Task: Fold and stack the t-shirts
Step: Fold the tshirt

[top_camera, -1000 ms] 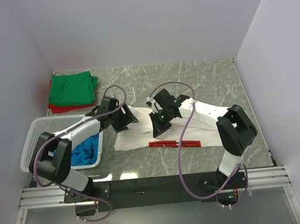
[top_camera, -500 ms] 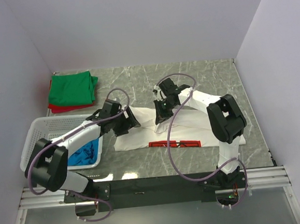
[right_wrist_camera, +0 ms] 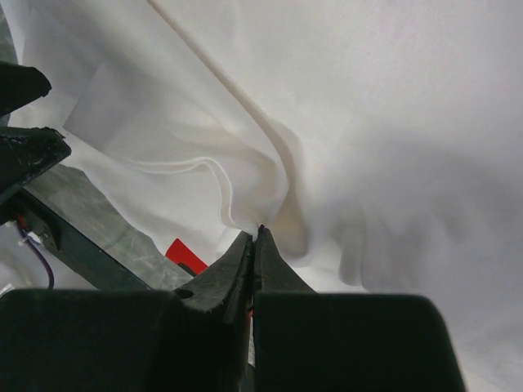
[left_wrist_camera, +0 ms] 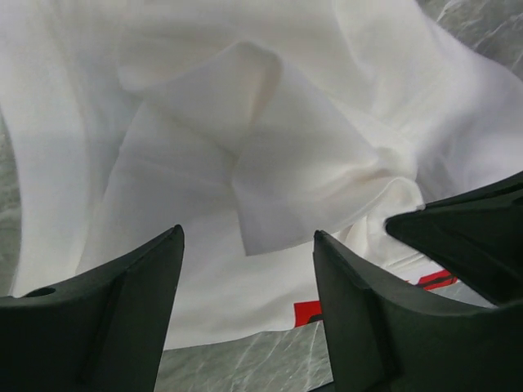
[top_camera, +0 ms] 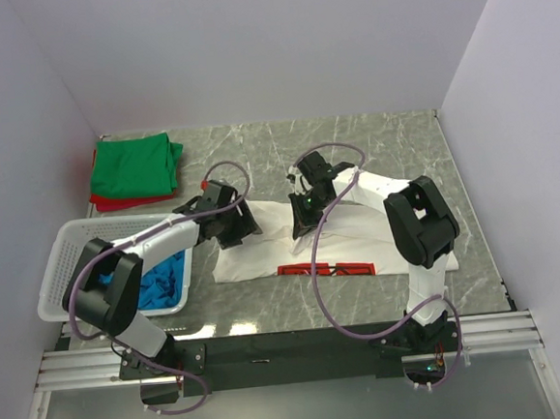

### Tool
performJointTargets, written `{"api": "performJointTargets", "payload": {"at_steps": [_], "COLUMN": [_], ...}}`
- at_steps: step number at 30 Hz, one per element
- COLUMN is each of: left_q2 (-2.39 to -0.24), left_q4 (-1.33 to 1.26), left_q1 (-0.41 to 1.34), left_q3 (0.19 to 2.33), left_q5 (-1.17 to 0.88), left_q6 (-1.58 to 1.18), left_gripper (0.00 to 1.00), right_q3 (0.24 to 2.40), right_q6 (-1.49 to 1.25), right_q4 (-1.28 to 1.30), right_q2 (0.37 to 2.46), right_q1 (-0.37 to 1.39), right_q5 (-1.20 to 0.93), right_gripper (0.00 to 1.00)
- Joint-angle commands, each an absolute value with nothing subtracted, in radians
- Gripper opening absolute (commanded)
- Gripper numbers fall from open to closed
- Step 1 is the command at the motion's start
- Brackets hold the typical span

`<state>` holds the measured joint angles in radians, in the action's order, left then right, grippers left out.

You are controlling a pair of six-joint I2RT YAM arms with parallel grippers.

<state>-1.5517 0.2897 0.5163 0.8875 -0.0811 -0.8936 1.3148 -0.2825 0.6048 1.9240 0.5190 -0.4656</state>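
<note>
Marble table (top_camera: 391, 142) bears white t-shirt (top_camera: 370, 241) below spread left fingers (left_wrist_camera: 122, 310); right fingers (right_wrist_camera: 237, 269) pinch its fold.

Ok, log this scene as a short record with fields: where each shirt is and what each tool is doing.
white t-shirt: lying crumpled mid-table, red print at its near edge
green t-shirt: folded, far left corner, on top of the red t-shirt
blue t-shirt: bunched in the basket
left tool: open, above the white t-shirt's crumpled folds
right tool: shut, pinching a fold of the white t-shirt
</note>
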Motion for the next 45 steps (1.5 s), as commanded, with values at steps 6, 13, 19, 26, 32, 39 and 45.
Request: {"api": "performJointTargets", "payload": {"at_steps": [6,13,19,26,32,39,45], "left_q2": [-1.663,-1.666,-1.640,-1.690,-1.707,-1.658,-1.543], "left_q4": [0.308,0.406,0.385,0.382,0.399,0.440,0.503], "left_q1": [0.548,0.561,0.565,0.581,0.583,0.583,0.583], "left_q3": [1.031,1.051,1.016,1.060,1.078,1.060,1.003], "left_q5": [-0.067,-0.054,-0.075,-0.095,-0.080,-0.077,-0.054], "left_q6": [-0.865,-0.882,-0.908,-0.916,-0.916,-0.916,-0.927], "left_gripper": [0.62,0.58,0.57,0.50,0.26,0.01,0.01], "right_q3": [1.330,1.316,1.318,1.312,1.304,1.284,1.235], "right_q6": [-0.272,-0.268,-0.273,-0.270,-0.264,-0.224,-0.190], "right_q4": [0.600,0.598,0.595,0.598,0.601,0.632,0.655], "right_q2": [1.908,1.904,1.908,1.899,1.888,1.858,1.809], "right_q1": [0.517,0.517,0.517,0.517,0.518,0.543,0.594], "right_q5": [-0.485,-0.477,-0.480,-0.472,-0.474,-0.459,-0.428], "right_gripper": [0.00,0.00,0.00,0.00,0.00,0.00,0.00]}}
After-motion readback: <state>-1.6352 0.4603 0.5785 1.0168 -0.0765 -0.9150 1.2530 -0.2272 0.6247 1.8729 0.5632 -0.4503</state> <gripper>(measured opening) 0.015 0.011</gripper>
